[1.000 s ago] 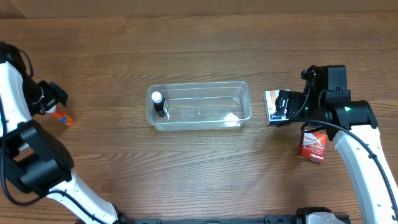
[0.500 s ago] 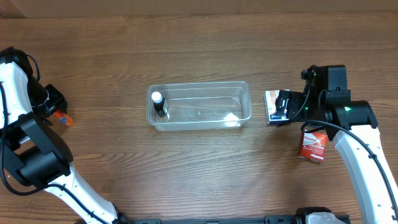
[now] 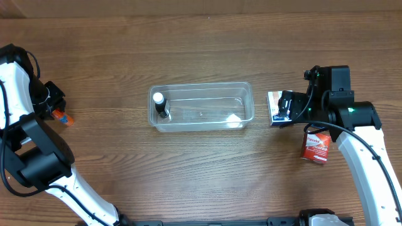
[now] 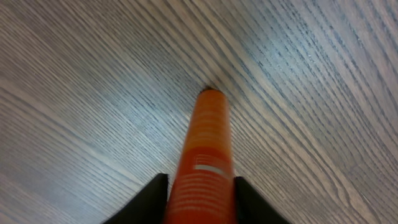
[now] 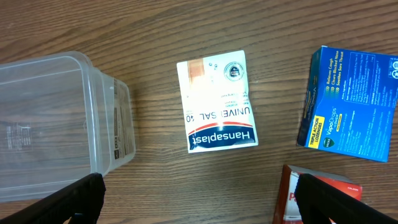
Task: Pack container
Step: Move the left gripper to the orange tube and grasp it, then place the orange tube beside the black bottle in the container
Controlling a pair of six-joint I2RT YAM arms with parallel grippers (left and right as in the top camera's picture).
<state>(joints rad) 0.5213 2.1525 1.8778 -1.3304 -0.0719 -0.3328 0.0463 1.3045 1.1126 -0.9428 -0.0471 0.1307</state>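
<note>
We see dark wood-grain table (image 3: 201, 169); left gripper (image 4: 199, 205) pinching orange tube (image 4: 205, 149); right gripper (image 5: 196, 196) spread above plaster box (image 5: 217, 102); container (image 3: 248, 103) mid-table.

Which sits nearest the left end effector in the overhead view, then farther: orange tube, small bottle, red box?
1. Orange tube, between the left end effector's fingers, far left.
2. Small bottle, in the container's left end.
3. Red box, far right.
</note>
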